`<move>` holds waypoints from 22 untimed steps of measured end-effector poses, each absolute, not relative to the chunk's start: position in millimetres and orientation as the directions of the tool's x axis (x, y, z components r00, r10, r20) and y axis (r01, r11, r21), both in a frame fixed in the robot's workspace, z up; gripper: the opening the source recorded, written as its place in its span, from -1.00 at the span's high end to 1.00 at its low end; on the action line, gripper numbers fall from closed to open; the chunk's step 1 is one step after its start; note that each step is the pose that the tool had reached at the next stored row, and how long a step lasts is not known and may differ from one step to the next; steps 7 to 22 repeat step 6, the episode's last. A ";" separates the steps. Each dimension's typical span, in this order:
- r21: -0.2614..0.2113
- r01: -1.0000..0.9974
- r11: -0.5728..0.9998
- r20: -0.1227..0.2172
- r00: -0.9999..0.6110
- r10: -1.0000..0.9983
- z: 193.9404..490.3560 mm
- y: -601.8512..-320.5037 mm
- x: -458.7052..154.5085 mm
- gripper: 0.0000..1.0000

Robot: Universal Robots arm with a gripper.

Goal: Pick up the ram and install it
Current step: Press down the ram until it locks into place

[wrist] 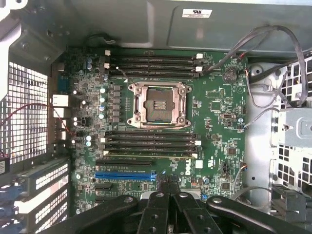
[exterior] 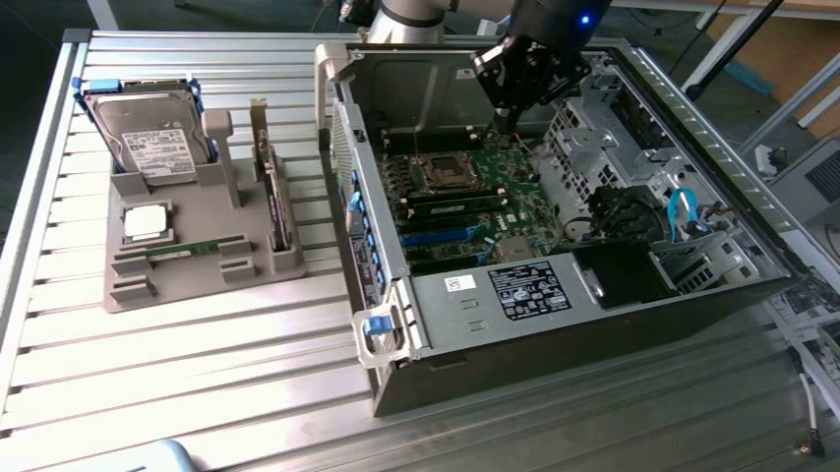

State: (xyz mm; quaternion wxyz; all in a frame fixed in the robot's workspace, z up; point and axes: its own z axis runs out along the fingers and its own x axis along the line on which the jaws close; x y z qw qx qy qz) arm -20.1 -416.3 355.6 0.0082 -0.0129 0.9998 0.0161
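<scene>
Open PC case (exterior: 434, 334) lies on its side on a slatted metal table (exterior: 197, 383), motherboard (exterior: 479, 197) facing up. Arm reaches in from above at the far end of the case; gripper (exterior: 510, 120) hangs over the board, on the near side of the CPU socket (exterior: 440, 172). In the wrist view the gripper (wrist: 169, 187) has its two fingers (wrist: 158, 207) pressed together with no gap, and nothing shows between them. Socket (wrist: 157, 104) sits open at the board's centre, its metal frame around bare contacts. Two banks of long dark memory slots flank it: one bank (wrist: 153, 64) on the side away from the gripper, the other (wrist: 148, 144) on the gripper's side. A green strip runs along the edge of that nearer bank, but I cannot tell whether it is a seated stick. A blue expansion slot (wrist: 124, 174) lies past that bank, further from the socket. On the exterior view's left, well apart from the case, a grey holder tray (exterior: 197, 261) rests on the table. A ram (exterior: 188, 247) stands on edge in a groove near the tray's middle, thin and green, untouched. Just beside it sits a square silver processor (exterior: 148, 221); behind that a hard drive (exterior: 151, 143) leans upright. A long dark card (exterior: 274, 202) stands on edge along the tray's side nearest the case.
</scene>
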 end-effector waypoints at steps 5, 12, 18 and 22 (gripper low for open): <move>0.032 -0.026 0.999 -0.017 -1.000 -0.025 355.6 -416.4 -20.1 0.79; 0.032 -0.026 0.999 -0.017 -1.000 -0.025 355.6 -416.4 -20.1 0.79; 0.032 -0.026 0.999 -0.017 -1.000 -0.025 355.6 -416.4 -20.1 0.79; 0.032 -0.026 0.999 -0.017 -1.000 -0.025 355.6 -416.4 -20.1 0.79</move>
